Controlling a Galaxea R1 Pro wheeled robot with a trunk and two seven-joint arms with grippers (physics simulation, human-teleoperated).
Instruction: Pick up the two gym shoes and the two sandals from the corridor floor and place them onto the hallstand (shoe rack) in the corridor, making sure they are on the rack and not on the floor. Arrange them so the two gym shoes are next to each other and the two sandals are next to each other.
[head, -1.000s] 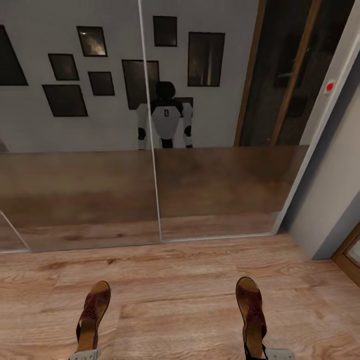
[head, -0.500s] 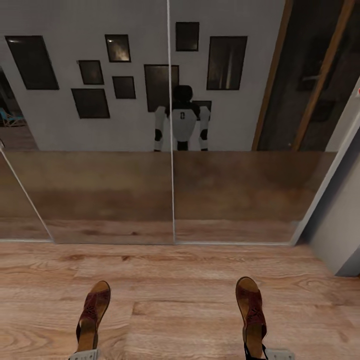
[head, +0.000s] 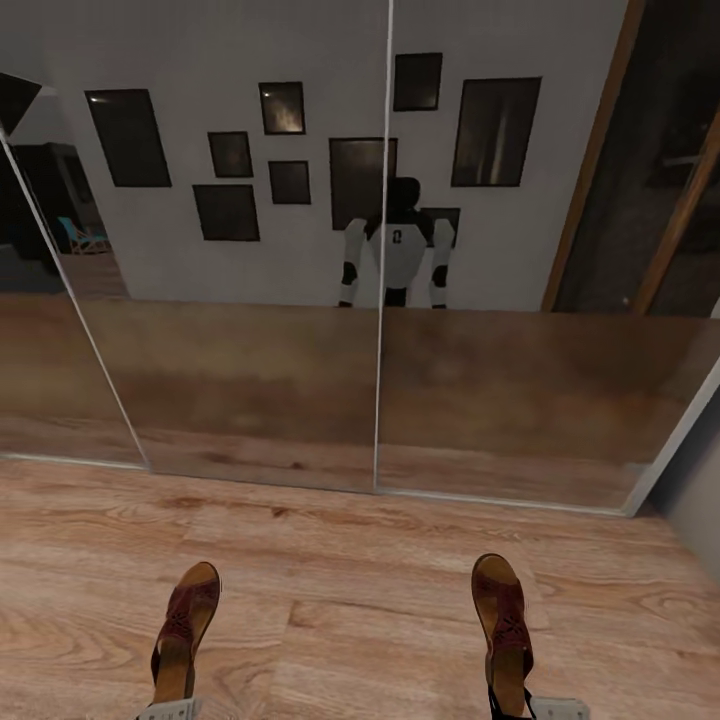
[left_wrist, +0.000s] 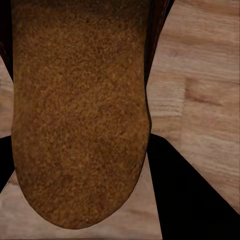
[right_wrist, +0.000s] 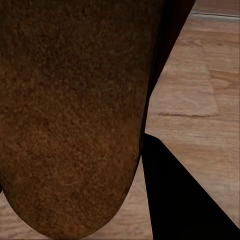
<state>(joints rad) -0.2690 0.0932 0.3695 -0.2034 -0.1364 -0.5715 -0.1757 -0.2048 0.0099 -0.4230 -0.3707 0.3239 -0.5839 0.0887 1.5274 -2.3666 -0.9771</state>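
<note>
Over the corridor floor, each jaws grasping a sandal, wrist views showing soles

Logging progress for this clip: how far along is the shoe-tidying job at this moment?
Midway at best. In hand: the left gripper holds one sandal and the right gripper holds the other sandal, both above the corridor floor in front of mirrored doors. Left: setting both sandals side by side on the rack. Nothing here shows what is already done with the gym shoes.

Mirrored sliding doors above light wood-plank floor.
</note>
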